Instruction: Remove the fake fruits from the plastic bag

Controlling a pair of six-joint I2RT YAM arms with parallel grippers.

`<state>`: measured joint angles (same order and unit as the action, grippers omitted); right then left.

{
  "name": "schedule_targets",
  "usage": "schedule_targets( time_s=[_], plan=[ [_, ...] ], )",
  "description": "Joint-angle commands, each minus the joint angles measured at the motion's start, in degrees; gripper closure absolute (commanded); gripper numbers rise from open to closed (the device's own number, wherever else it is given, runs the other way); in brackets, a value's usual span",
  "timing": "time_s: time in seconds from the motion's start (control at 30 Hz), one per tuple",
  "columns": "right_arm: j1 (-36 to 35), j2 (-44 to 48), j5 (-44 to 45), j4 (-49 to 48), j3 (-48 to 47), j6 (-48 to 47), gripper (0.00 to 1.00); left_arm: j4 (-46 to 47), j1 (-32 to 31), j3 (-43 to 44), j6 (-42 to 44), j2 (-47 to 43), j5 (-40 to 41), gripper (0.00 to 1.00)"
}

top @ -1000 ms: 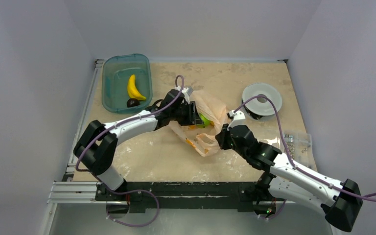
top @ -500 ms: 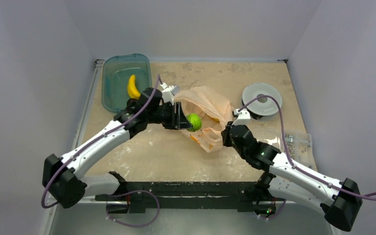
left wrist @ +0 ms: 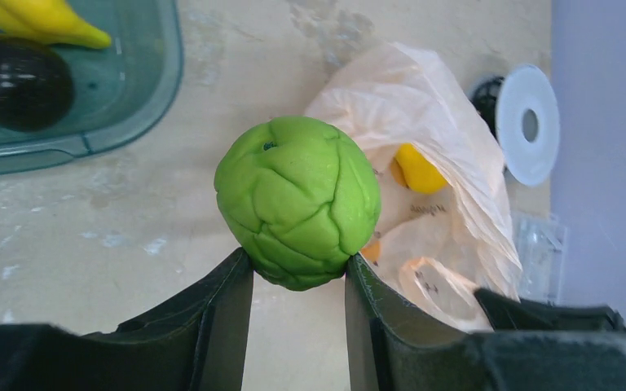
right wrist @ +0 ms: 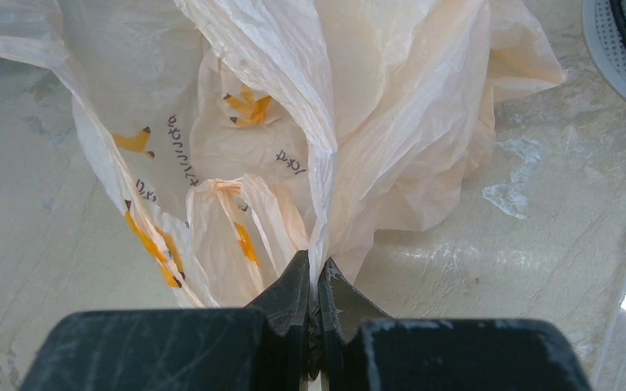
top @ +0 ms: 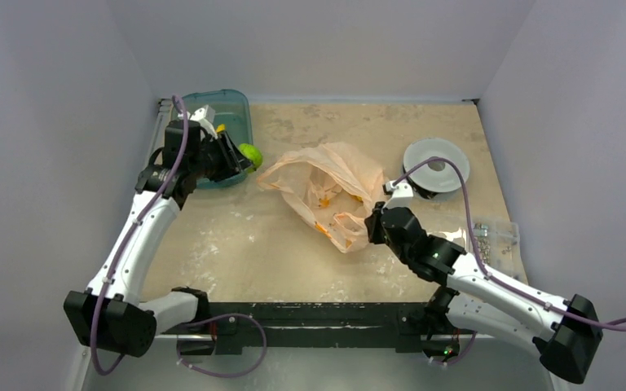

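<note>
Holding a wrinkled, glossy green plastic toy fruit between its two dark fingers, your left gripper hangs off the left side of the thin, crinkly, peach-orange translucent plastic bag. The fruit is out of the bag and not touching it. It is squeezed at its lower half, with a finger on each flank.

Your right gripper is at the bag's near right edge. Its jaws are pressed together on a gathered fold of the film, beside a loop handle.

The bag lies crumpled on the mottled beige table, with orange-yellow print on its skin. You can see a small glossy yellow fruit inside it, towards its far right part.

Left of the bag and farther back sits a shallow teal plastic tub holding a curved yellow banana and a dark round fruit. To the bag's right lies a white round disc. To the right of it, nearer you, is a small clear packet.
</note>
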<state>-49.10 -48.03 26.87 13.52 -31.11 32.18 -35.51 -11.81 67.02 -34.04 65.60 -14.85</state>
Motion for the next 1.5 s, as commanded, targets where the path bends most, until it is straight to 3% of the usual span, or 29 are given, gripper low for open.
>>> schedule_targets(
  time_s=[0.0, 0.2, 0.3, 0.47, 0.73, 1.07, 1.17, 1.3, 1.47],
  plan=[
    [-0.11, -1.03, -1.29, -2.41, 0.16, -0.81, 1.00, 2.30, 2.73, 0.59, -0.13, 4.29, 7.60, 1.00],
    [-0.10, -0.97, 0.82, -1.30, -0.56, -0.54, 1.00, -2.84, 7.39, 6.98, 6.50, 14.53, 11.12, 1.00],
    [-0.14, 0.36, 0.91, -1.39, -0.05, -0.09, 1.00, -11.37, 8.46, 15.48, 8.74, 21.14, 10.33, 1.00],
    [-0.12, 2.04, -1.50, -2.45, 0.91, -0.30, 1.00, -13.55, 8.52, 23.57, 11.43, 29.70, 14.62, 1.00],
    [-0.12, 1.28, -4.97, -4.00, 0.87, -1.88, 1.00, -16.29, 8.69, 37.97, 13.07, 43.30, 10.67, 0.98],
    [-0.11, 1.95, -5.09, -2.66, 0.20, -1.57, 1.00, -21.04, 8.65, 52.54, 15.07, 57.24, 13.72, 0.91],
    [-0.12, 1.06, -5.19, -2.43, -0.61, -1.75, 1.00, -21.23, 8.65, 53.50, 15.01, 59.04, 12.40, 0.86],
    [-0.12, -0.50, -5.59, -3.15, -1.76, -1.99, 1.00, -21.20, 8.69, 52.62, 14.81, 60.62, 12.07, 0.67],
    [-0.12, -1.57, -6.74, -4.02, -2.54, -2.01, 1.00, -21.42, 8.78, 51.74, 14.79, 61.35, 10.65, 0.52]
  ],
)
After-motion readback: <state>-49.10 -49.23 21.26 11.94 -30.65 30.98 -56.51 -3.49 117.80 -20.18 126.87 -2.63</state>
